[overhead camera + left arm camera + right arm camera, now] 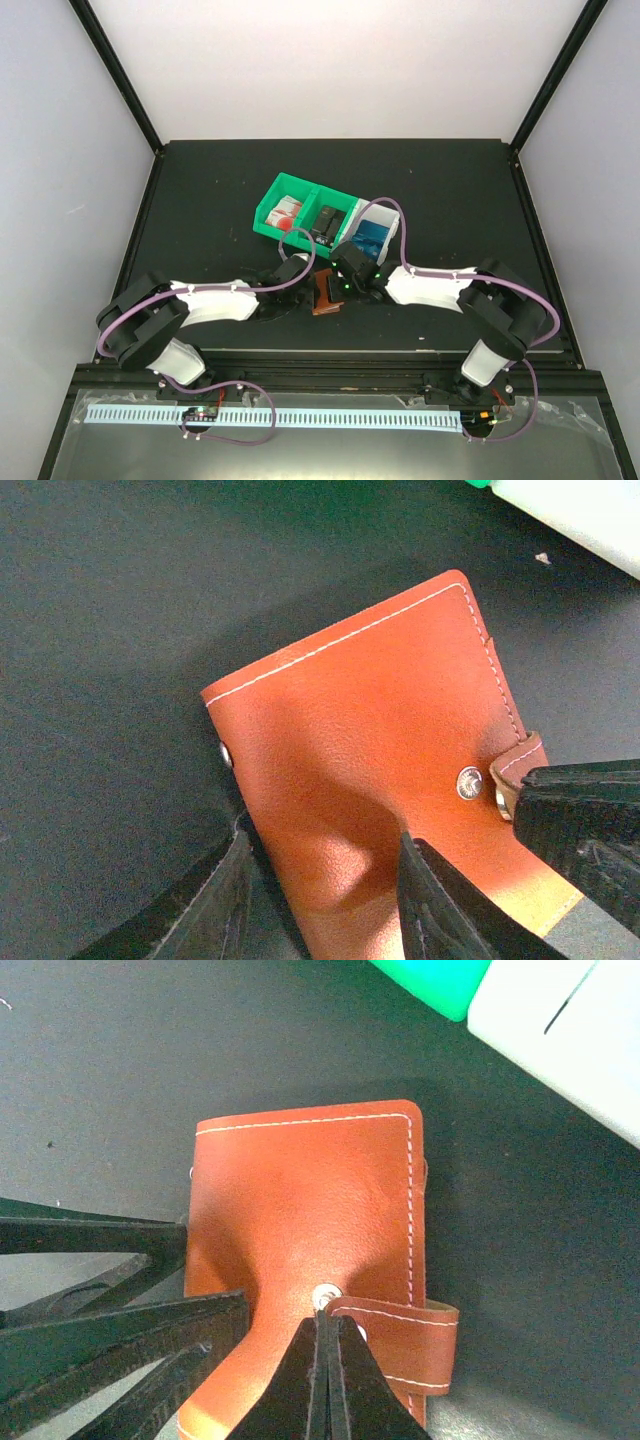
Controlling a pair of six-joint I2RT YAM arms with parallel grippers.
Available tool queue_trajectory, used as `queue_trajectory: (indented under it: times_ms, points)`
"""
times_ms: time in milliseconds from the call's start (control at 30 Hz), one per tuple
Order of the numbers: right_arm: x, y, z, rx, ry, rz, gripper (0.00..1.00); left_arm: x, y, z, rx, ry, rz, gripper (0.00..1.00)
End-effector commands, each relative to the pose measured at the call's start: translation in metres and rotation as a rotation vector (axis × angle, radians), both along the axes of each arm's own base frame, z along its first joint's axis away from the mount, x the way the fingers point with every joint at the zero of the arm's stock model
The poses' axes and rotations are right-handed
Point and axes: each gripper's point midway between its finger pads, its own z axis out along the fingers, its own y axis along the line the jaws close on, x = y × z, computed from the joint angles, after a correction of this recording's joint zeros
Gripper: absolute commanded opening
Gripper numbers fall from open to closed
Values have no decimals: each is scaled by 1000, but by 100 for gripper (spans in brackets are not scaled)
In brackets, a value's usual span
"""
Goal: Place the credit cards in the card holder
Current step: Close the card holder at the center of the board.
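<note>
The card holder (325,292) is a reddish-brown leather wallet lying closed on the black table between both grippers. My left gripper (322,845) is open over its near corner. One finger (235,890) stands beside the wallet's edge and the other finger (430,900) lies over the cover (370,710). My right gripper (324,1322) is shut, its tips at the snap stud (322,1297), against the end of the tab (400,1338). I see nothing between its jaws. Credit cards lie in the bins: red-and-white (288,210), black (325,222), blue (370,238).
A green bin (283,187) with two compartments and a white bin (386,212) stand just behind the wallet. Their corners show in the right wrist view, the green bin (440,985) and the white bin (570,1040). The table's raised black frame (140,230) runs along its sides.
</note>
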Motion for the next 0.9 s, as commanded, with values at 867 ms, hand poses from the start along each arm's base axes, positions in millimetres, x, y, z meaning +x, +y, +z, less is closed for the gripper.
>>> queue_trajectory:
  times_ms: [867]
  points:
    - [11, 17, -9, 8, 4, 16, 1, -35, 32, -38, 125, 153, -3, 38]
